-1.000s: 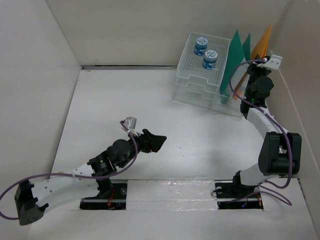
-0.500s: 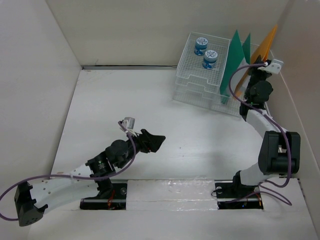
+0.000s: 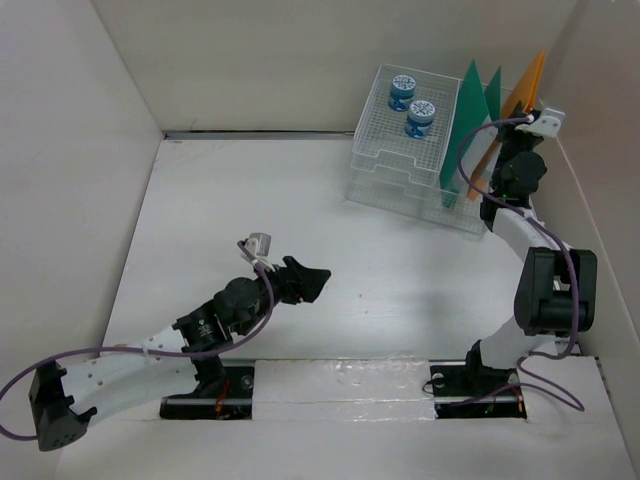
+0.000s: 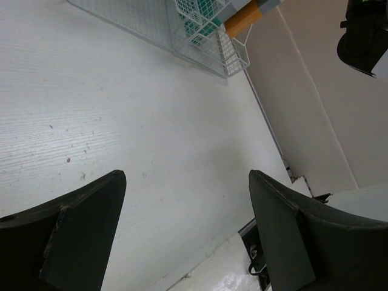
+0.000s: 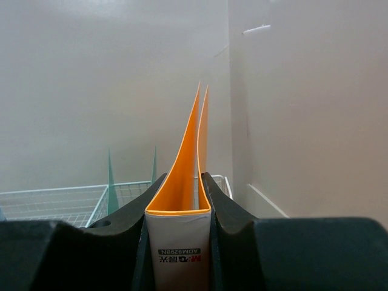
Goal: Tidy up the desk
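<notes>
Evidently mid-filing, the right pincer (image 5: 183,182) pinched an orange folder (image 5: 193,142), probably needing a straight lowering into the rack (image 3: 385,185) just ahead of it, while the left pincer (image 4: 186,176) hung spread.

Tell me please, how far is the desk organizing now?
Done: two blue jars sit atop the mesh rack; green folders stand at its right side. In hand: right gripper grips the orange folder. Remaining: seat and release it. The left gripper hangs open over the desk.
</notes>
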### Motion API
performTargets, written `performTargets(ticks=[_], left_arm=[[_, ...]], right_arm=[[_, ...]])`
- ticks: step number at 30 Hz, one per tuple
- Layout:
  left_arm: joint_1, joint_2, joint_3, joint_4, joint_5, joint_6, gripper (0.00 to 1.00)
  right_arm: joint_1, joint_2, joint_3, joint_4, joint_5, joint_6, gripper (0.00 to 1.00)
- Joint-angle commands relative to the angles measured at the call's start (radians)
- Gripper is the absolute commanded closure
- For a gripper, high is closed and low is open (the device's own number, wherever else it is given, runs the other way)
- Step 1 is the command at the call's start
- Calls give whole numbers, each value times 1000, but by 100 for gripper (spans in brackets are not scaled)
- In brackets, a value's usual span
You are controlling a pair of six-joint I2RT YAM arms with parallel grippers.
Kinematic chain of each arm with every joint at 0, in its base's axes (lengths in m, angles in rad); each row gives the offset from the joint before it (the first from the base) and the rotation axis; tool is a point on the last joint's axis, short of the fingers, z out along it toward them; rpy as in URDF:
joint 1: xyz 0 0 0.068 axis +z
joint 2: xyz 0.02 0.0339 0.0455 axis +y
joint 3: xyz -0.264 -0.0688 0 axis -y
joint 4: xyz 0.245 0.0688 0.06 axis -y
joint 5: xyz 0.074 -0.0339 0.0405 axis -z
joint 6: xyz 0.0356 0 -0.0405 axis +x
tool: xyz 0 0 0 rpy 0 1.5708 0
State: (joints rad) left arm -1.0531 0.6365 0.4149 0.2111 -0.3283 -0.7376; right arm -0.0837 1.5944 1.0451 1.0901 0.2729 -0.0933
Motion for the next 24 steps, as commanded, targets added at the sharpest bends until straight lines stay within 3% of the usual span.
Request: performTargets(ticks=[1, 24], left_arm=[[1, 14, 50, 19, -17, -5, 21], [1, 49, 76, 28, -44, -26, 23]], right_arm=[[-22, 9, 46, 97, -37, -3, 100], [-60, 59, 127, 177, -98, -6, 100]])
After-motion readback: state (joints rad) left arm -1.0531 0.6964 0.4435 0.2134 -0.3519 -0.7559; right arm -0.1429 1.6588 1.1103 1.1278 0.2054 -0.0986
